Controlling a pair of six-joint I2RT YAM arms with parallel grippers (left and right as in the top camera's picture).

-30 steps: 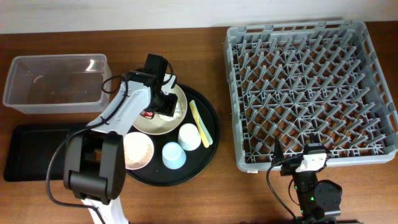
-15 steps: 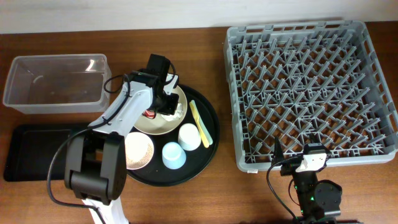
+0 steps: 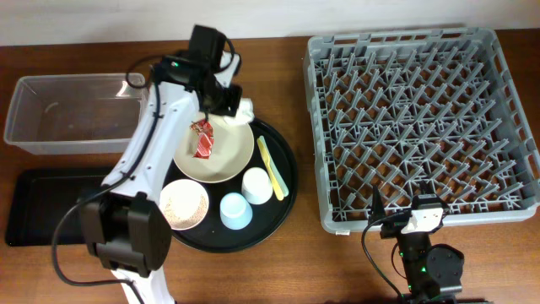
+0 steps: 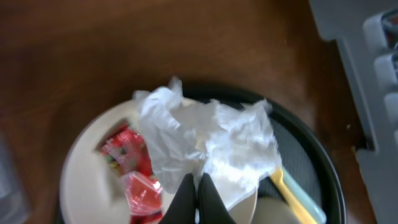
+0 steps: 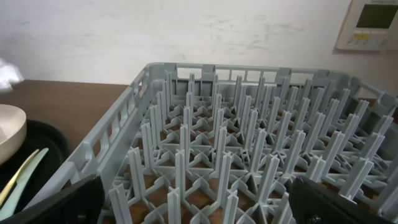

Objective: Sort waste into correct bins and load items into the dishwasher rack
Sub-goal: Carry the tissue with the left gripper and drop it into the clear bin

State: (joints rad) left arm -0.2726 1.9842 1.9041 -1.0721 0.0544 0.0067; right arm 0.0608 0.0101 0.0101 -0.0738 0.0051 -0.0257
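Left gripper [image 4: 198, 188]: jaws have shut on the tissue [image 4: 208, 140] and raised it off the cream bowl [image 3: 221, 156]. Binning is due next. Right gripper [image 5: 196, 199]: jaws wide, empty.

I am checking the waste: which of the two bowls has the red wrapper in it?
The large cream bowl: the red wrapper lies in it, while the small pink bowl has none.

We see the crumpled white tissue [image 4: 211, 134] pinched in the left claw [image 4: 198, 183]. The red wrapper [image 3: 202, 139] lies in the cream bowl [image 3: 229, 160].
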